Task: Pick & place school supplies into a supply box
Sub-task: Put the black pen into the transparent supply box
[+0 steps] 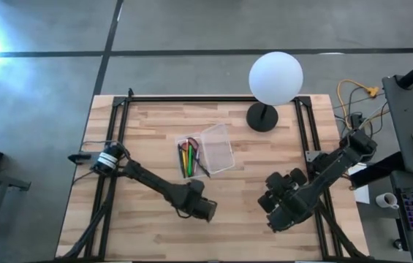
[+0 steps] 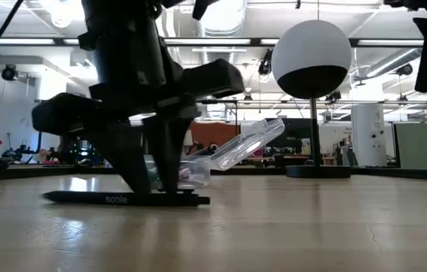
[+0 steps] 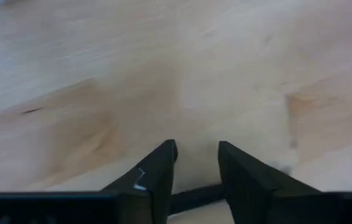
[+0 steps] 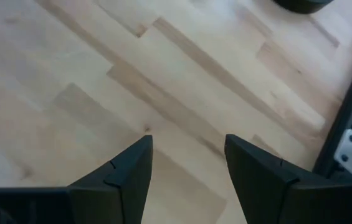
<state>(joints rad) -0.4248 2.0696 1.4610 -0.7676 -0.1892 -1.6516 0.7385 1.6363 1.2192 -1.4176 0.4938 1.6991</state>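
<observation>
Pale wood fills most of what I see: the bench (image 1: 140,131) runs edge to edge under both arms. I have the left pincer (image 1: 205,209) down at the near-middle of the bench, just in front of the supply box (image 1: 217,148). In the low view its two dark fingers (image 2: 166,162) stand on a black pen (image 2: 126,199) that lies flat on the wood, one finger on each side of the barrel. From the left wrist camera the fingers (image 3: 157,177) sit a narrow gap apart with the pen (image 3: 194,198) crossing between them low down; I read that as the pincer straddling the pen, not yet clenched on it.

The supply box lies near the middle of the bench with its clear lid thrown back toward the lamp side. In the tray half I can see several pens and pencils (image 1: 187,157), with green, yellow, red and dark ones lying side by side lengthwise. In the low view the lid (image 2: 247,143) tilts upward behind the left arm.

My right pincer (image 1: 279,208) waits over bare wood toward the right side of the bench, well apart from the box, fingers (image 4: 123,180) spread with nothing between them.

A white globe lamp (image 1: 275,77) on a black base stands at the far edge.
</observation>
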